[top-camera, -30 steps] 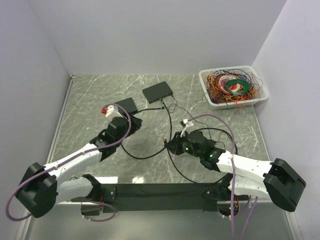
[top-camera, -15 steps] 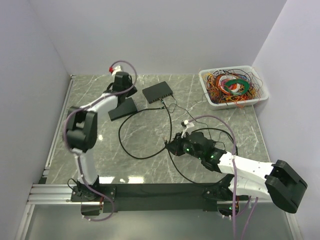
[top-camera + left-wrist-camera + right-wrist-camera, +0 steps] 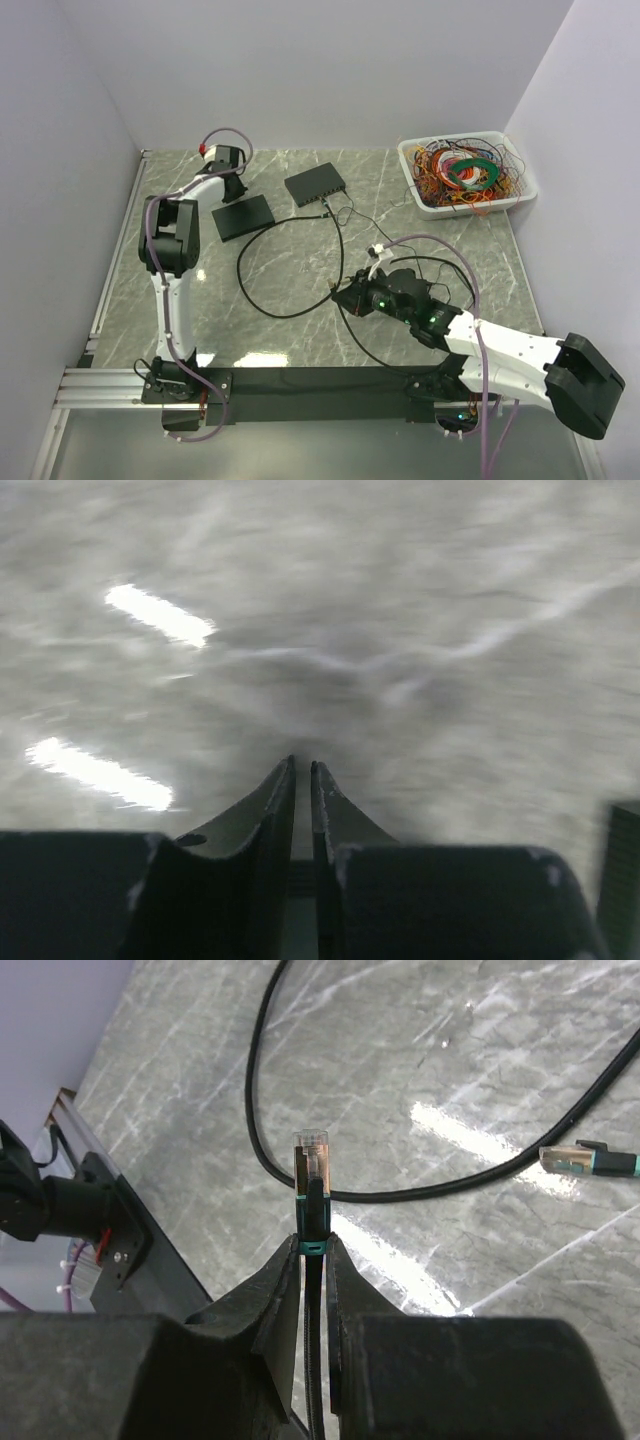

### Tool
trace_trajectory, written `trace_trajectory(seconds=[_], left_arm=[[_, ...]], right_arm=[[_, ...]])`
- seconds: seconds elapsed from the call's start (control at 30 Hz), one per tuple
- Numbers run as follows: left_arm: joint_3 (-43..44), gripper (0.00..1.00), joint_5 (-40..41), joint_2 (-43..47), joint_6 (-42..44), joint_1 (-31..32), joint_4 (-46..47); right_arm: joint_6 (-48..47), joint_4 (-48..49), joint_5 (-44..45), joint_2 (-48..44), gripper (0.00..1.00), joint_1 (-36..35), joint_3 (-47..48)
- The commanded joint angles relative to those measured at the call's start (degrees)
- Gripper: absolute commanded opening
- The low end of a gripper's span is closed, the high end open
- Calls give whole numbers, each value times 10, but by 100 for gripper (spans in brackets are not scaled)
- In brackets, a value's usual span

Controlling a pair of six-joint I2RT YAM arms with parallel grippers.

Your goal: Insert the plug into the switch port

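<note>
Because the right gripper [image 3: 312, 1250] pinched the plug [image 3: 311, 1165] only by its boot (aloft, well short of the switch [image 3: 315, 186]), it could pivot and miss the port; left gripper [image 3: 302, 780] near-closed, empty.

Your left wrist view is blurred throughout: the grey marbled tabletop [image 3: 420, 630] shows no sharp detail, and a dark block [image 3: 625, 880] is cut off by the right edge, so you cannot tell what it is. From above, the ports on the dark flat rectangular switch [image 3: 315, 186] are too small to make out. In the right wrist view, the black cord [image 3: 314, 1205] behind the clear-tipped plug [image 3: 312, 1160] sinks between the fingers [image 3: 270, 1300] of the right gripper [image 3: 313, 1242].
</note>
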State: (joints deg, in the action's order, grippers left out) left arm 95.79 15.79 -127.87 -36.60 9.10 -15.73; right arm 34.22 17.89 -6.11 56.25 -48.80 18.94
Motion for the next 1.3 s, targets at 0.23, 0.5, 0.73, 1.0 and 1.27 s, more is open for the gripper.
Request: trace_trajectory(seconds=[0.23,0.5,0.73,1.0,1.27], left_arm=[[-93,10,16,70,1,-22,-45],[-317,4,0,226,-33,13,17],[-428,4,20,317,-80,123,39],[-467,5,78,409,-114,182,0],[-481,18,109,550,-109,180,-29]], right_arm=[[8,-17,6,-56,0,-9,-7],[10,-72,29,-121,0,-15,-11],[9,-92,36,-141,0,-17,-8],[7,-99,43,-130,0,-20,-7],[24,-9,9,-13,0,-22,15]])
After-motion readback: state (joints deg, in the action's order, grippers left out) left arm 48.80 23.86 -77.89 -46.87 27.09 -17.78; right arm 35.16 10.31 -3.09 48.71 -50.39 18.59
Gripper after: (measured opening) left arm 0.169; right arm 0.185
